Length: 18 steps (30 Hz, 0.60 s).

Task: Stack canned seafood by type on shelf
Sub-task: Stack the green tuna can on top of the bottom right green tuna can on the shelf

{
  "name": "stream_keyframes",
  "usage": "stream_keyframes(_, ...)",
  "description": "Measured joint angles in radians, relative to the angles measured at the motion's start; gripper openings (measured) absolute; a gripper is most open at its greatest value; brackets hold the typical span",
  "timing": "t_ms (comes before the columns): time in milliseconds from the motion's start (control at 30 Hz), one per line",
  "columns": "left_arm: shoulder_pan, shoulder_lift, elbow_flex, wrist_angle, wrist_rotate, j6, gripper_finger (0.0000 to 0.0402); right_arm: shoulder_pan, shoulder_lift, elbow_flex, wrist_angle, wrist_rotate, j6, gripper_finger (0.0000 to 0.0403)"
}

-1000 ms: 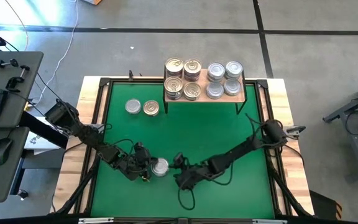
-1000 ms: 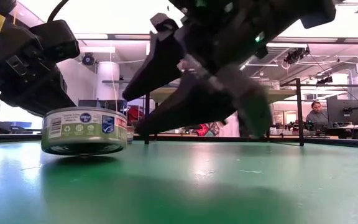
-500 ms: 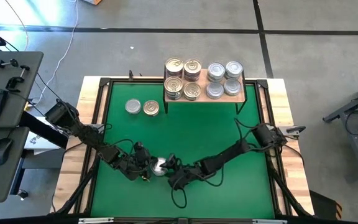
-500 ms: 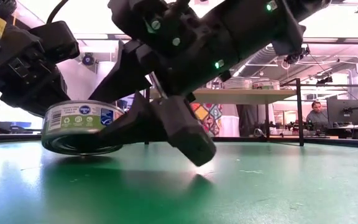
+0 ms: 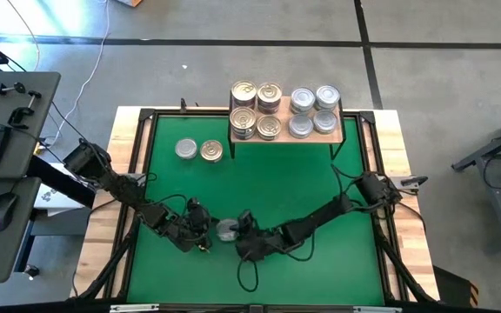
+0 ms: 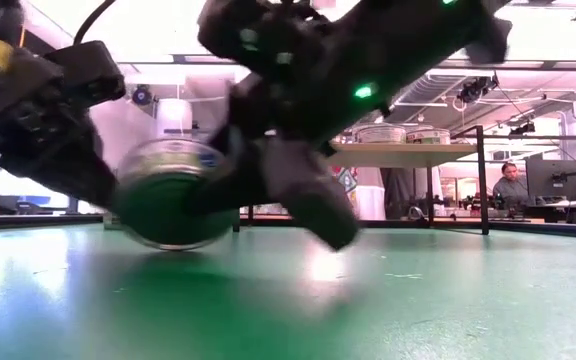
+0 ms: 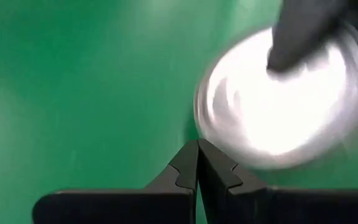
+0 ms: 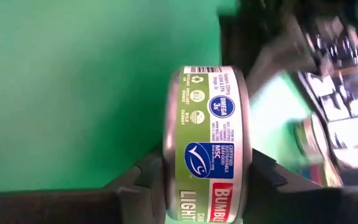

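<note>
The right gripper (image 8: 207, 186) was clamped on a silver-lidded tin (image 8: 211, 143), one finger against each flat face, so that the green-labelled side wall faced its wrist camera. In the high view that tin (image 5: 227, 230) sat near the front middle of the green mat (image 5: 277, 183), at about 7 o'clock from the mat's centre, and in the low view the tin (image 6: 173, 195) looked tipped up on edge — resting on the mat or barely clear of it, I could not tell which. The left gripper (image 7: 199, 163), fingers pressed together and empty, lay just beside the tin at its 9 o'clock, with the plain lid in the right part of its wrist view. The shelf (image 5: 285, 137) stood at the mat's 12 o'clock edge, its gold-lidded tins (image 5: 256, 110) grouped on its left half and silver-lidded tins (image 5: 313, 111) on its right. Two loose tins (image 5: 198, 150) waited on the mat at the shelf's 9 o'clock, one silver and one gold. The step in hand appeared to be the pick-up of one silver tin, the grasp just made. The next move would likely call for a lift clear of the left gripper, a turn of the wrist to bring the tin flat again, and a carry toward 1 o'clock — onto the silver stacks, set squarely so the pile stays upright.
</note>
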Motion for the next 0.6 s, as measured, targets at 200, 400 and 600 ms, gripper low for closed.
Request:
stream_keyframes(200, -0.019, 0.0, 0.0, -0.004, -0.019, -0.001, 0.0, 0.088, -0.154, -0.01, -0.325, 0.149, 0.111, 0.0123)
stream_keyframes(400, -0.023, 0.0, 0.0, 0.0, -0.048, -0.001, 0.0, 0.137, -0.449, -0.012, -0.919, 0.356, 0.398, 0.0123)
stream_keyframes(600, -0.022, 0.0, 0.001, 0.0, -0.082, 0.0, 0.0, 0.033, -0.726, -0.011, -1.415, 0.408, 0.677, 0.0123)
